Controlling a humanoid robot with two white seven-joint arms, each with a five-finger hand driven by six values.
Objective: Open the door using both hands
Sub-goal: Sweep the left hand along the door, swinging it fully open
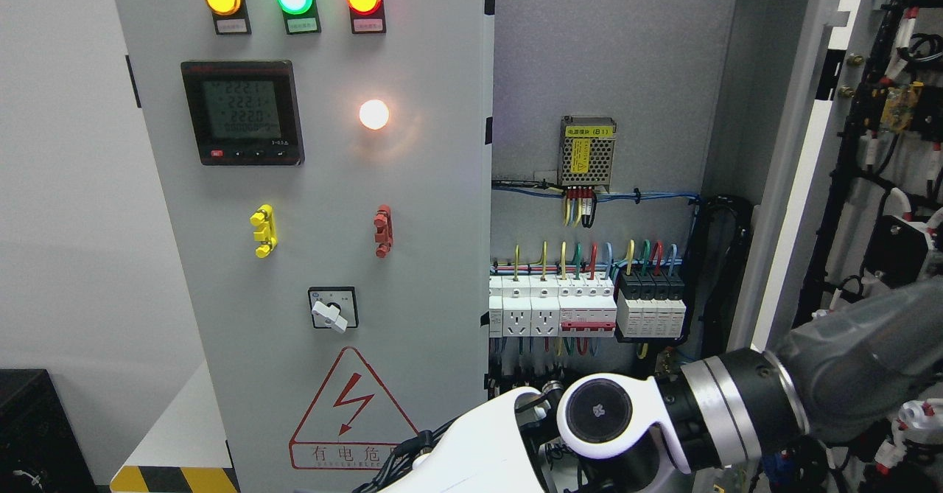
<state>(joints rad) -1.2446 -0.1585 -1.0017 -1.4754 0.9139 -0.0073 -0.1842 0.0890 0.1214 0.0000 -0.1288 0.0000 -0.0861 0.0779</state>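
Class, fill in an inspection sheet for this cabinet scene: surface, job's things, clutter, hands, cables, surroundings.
Surface: left door closed, carrying four lit lamps, meter, rotary switch and warning triangle.
Job's things: right door swung open, showing the inside.
Clutter: nothing seen.
Hands: left arm reaches across lower right; hand hidden. Right arm not seen.
Cables: coloured wires into breakers; black bundle at the hinge side.
Surroundings: white wall; hazard stripes on floor.
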